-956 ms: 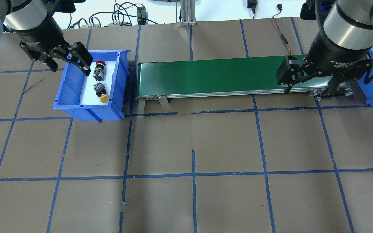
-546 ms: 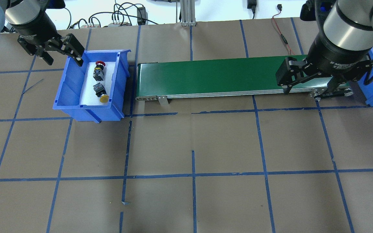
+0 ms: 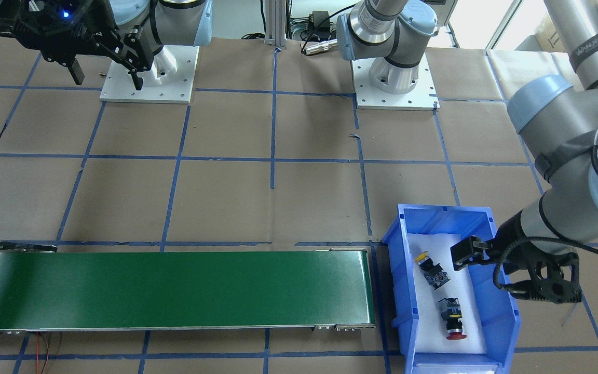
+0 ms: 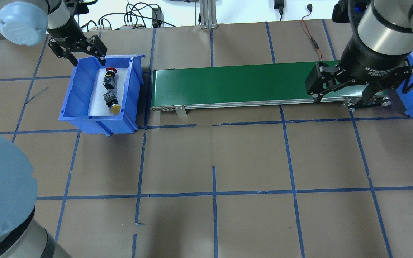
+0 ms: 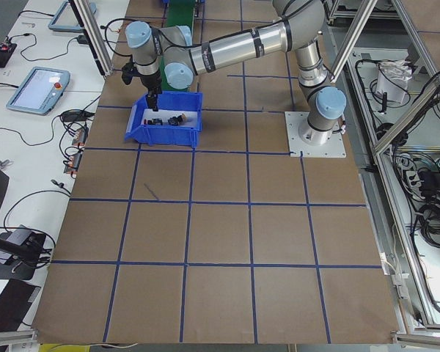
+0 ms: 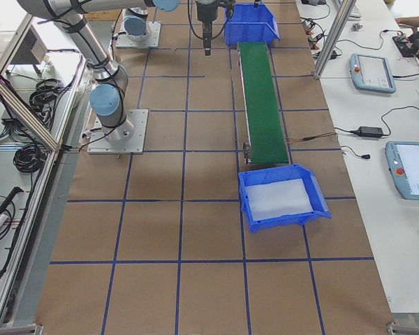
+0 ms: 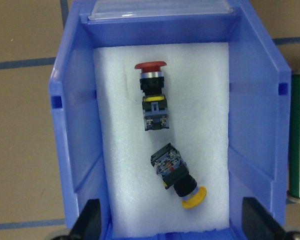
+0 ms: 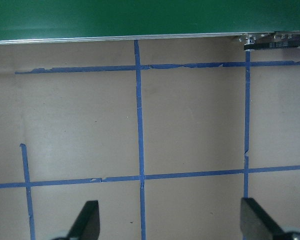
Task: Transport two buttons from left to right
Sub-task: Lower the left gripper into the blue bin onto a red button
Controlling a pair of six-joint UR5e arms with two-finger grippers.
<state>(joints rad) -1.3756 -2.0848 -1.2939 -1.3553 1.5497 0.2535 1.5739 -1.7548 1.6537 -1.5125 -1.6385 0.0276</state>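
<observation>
Item 1, nearest the robot: two white square base plates (image 3: 174, 78), one under each arm.

Item 2: one surface (image 4: 249, 157) covered in brown paper and marked into squares with blue tape.

Item 3: blue plastic bins, count two. The left blue bin (image 4: 74, 93) stands just beside the left end of the belt and is lined with a white foam sheet (image 7: 120, 150). The right blue bin (image 6: 246, 202) lies past the belt's other end and is also foam-lined.

Item 4: push-buttons, count two, both lying on their sides on the foam in the left bin. The yellow-capped button (image 4: 112, 101) points its cap at the near wall. The red-capped button (image 4: 109, 77) points its cap at the far wall. Their black-and-grey bodies face each other, close but apart. The bin's right wall stands between them and the belt.

Item 5: one long green conveyor belt (image 4: 235, 84) in a metal frame, running left to right.

Item 6: grippers, count two. The left gripper (image 4: 88, 61) hangs over the bin's far end, fingers spread, holding nothing. The right gripper (image 4: 341, 96) hangs by the belt's right end above bare paper, fingers spread, holding nothing.

Item 7, farthest: a tangle of black cables (image 4: 134, 18) along the far edge.
</observation>
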